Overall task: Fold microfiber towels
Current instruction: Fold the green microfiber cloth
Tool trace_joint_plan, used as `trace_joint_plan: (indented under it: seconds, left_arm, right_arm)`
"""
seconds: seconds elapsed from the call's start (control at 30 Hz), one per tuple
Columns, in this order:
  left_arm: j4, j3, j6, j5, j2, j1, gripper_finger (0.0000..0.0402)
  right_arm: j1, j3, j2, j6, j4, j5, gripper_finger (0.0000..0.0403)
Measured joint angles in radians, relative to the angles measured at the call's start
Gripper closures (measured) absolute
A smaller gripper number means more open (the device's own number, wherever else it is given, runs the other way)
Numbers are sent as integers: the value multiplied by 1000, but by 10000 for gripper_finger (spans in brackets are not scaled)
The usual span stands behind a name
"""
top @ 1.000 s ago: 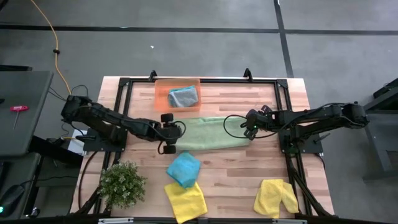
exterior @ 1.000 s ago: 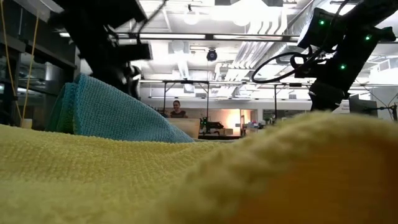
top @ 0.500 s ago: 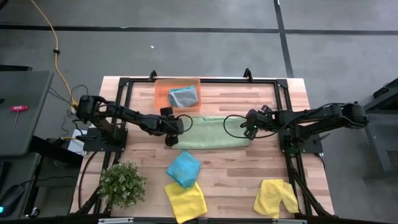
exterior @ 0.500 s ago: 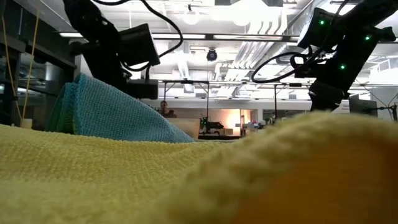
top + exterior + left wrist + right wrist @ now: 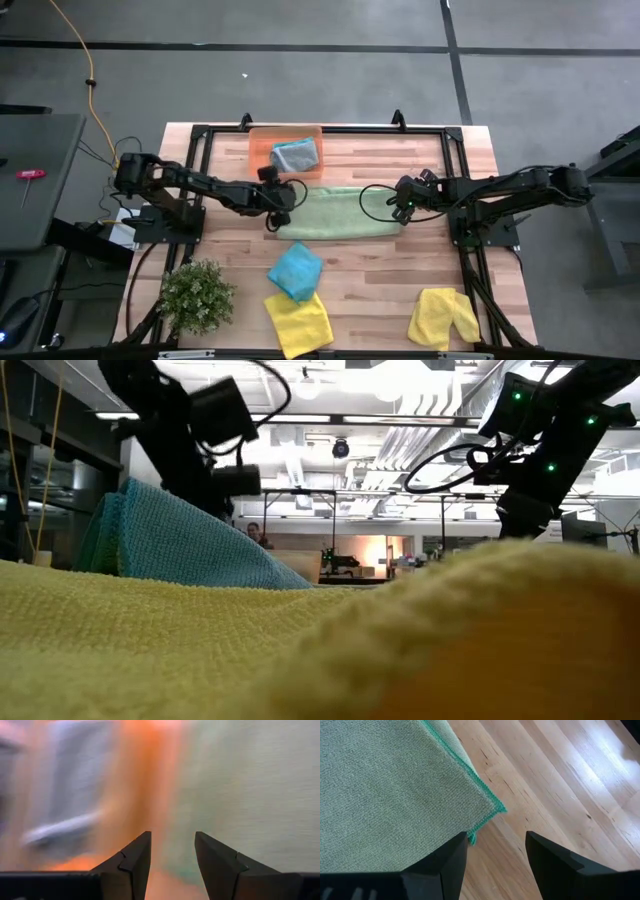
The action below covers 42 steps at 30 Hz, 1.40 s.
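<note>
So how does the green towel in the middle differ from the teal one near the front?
The light green towel lies spread out flat and long between both arms; the teal-blue towel is a smaller, bunched heap set at an angle. The green one lies apart from the other cloths; the teal one touches a yellow towel. Both rest on the table.

Left wrist view: orange tray [image 5: 145,775] and grey towel [image 5: 75,795] smeared by blur, edges unreadable.
Low view: yellow towel [image 5: 200,650] fills the foreground, hiding the table; left gripper's fingertips hidden behind teal towel [image 5: 190,545].
Green towel [image 5: 380,785]: cut off at 9 o'clock.
</note>
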Motion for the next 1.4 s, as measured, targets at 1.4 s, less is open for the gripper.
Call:
trace_joint_plan:
  seconds: [1.4]
  left_arm:
    - [2, -43, -264, 436, -188, -320, 284]
  right_arm:
    - [57, 0, 0, -97, 163, -180, 208]
